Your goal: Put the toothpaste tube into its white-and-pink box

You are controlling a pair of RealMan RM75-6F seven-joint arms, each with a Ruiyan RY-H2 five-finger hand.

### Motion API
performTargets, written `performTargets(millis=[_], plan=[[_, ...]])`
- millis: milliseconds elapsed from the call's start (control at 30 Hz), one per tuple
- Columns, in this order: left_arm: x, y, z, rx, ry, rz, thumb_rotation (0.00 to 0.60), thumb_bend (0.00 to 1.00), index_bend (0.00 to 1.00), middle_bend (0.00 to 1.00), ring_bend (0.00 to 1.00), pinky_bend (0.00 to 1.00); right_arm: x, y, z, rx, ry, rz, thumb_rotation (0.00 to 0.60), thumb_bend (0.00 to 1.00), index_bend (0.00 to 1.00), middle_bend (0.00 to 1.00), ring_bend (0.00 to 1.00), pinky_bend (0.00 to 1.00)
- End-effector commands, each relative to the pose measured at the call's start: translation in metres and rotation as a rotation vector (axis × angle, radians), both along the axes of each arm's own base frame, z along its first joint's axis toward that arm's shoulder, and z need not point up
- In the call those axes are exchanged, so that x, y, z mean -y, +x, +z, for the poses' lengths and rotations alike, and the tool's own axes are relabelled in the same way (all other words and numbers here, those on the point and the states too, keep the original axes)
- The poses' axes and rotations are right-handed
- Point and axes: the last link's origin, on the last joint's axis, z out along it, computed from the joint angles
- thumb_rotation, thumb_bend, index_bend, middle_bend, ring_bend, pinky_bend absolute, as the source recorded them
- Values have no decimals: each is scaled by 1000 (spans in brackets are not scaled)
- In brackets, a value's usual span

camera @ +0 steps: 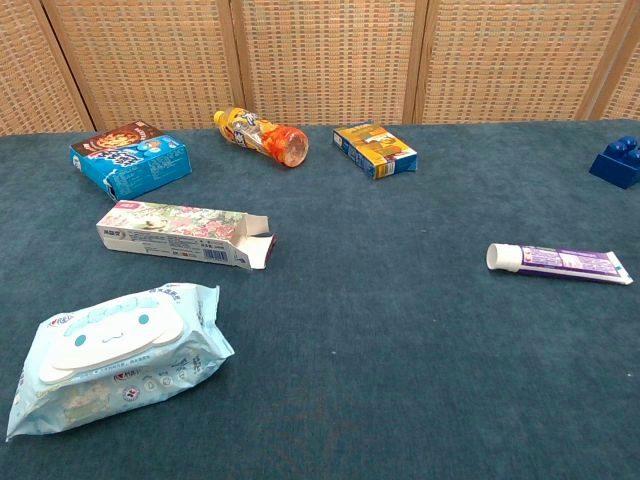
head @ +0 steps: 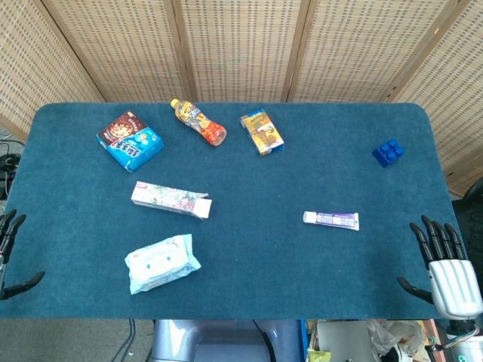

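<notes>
The toothpaste tube [head: 331, 219] [camera: 558, 262], white with purple print, lies flat right of the table's middle, cap end pointing left. The white-and-pink box [head: 170, 199] [camera: 183, 233] lies left of centre with its right end flap open. My left hand [head: 10, 253] hangs at the table's near left edge, fingers spread, holding nothing. At the near right edge my right hand [head: 446, 265] is also spread and empty, a little right of and nearer than the tube. The chest view shows neither hand.
A pale blue wet-wipes pack [head: 161, 262] [camera: 112, 353] lies in front of the box. At the back are a blue snack box [head: 130, 140], an orange drink bottle [head: 198, 122] and a blue-and-yellow carton [head: 262, 131]. A blue toy brick [head: 388, 153] sits far right.
</notes>
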Motion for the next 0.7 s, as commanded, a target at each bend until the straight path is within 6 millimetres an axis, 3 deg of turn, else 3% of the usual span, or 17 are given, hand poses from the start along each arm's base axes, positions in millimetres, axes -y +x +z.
performTargets(millis=[33,167,367,500,700], plan=[[-1,0,-1,-2,-2,0,600,173,0,0,0,0,3,3,-4,12,25,19,600,0,0,0,0,0],[-7,-5,-2,-9,-6,14,600,173,0,0,0,0,22,9,-17,31,119,56,600,0,0,0,0,0],[-18,-8,-6,-13,-3,32,600,173,0,0,0,0,89,20,-42,77,285,7,600,0,5,10,0,0],[-25,-11,-10,-10,-7,34,600,173,0,0,0,0,132,22,-70,176,387,-77,600,0,103,128,36,12],[-35,-17,-11,-10,-5,62,600,173,0,0,0,0,168,17,-107,172,372,-163,600,0,260,289,194,196]])
